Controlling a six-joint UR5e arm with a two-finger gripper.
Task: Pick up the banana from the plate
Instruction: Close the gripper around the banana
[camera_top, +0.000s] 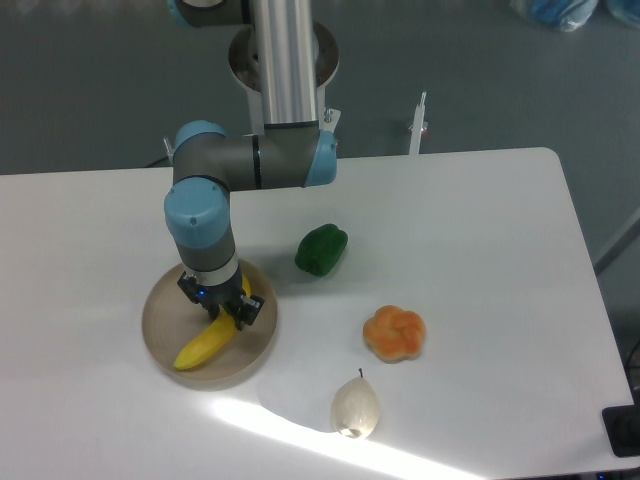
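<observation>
Camera view gives us no readable writing. Our gripper (222, 306) sits low over the banana (207, 342) on the plate (160, 315), jaws narrow around its upper end; grip unclear.

Robot arm: a polished silver metal tube link (290, 60) joins dark grey cylindrical joint housings (262, 160) fitted with light blue plastic end caps (196, 212). A round silver base flange sits behind the tube. The small black two-finger gripper (224, 302) carries a tiny blue indicator light on its body.
</observation>
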